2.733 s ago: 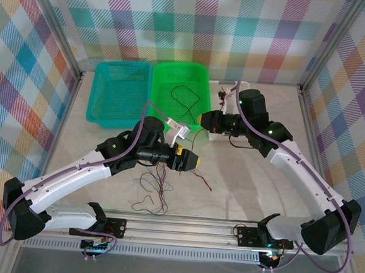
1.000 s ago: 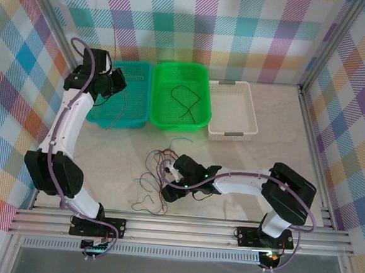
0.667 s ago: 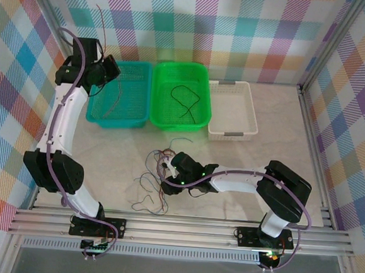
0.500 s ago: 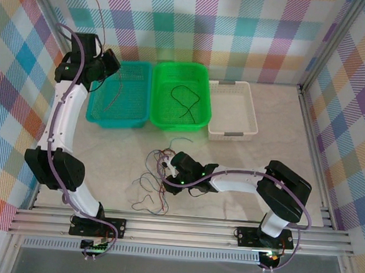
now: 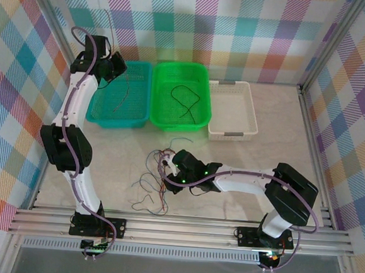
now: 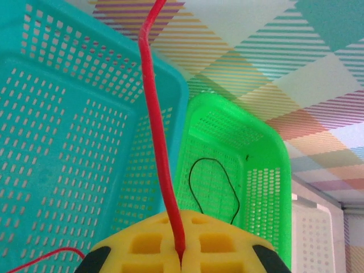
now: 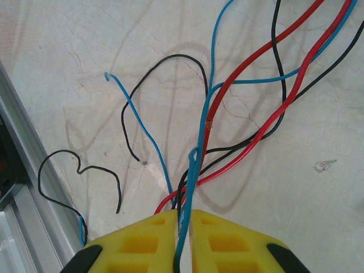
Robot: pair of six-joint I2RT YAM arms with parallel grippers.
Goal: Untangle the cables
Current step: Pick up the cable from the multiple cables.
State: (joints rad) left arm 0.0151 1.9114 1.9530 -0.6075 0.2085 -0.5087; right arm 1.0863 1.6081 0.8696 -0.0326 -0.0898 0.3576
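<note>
A tangle of thin red, black and blue cables lies on the table near the front. My right gripper is low over it. In the right wrist view it is partly open around a blue cable, with red and black cables crossing just beyond the fingers. My left gripper is raised over the teal basket, shut on a red cable that rises straight up from its yellow fingers. One black cable lies in the green basket.
A white basket stands to the right of the green one; all three baskets line the back of the table. Loose cable ends reach toward the metal rail at the front edge. Checked walls enclose the table.
My right gripper has come down around the blue cable in the tangle. My left arm has swung far left to above the teal basket, now holding the red cable.
</note>
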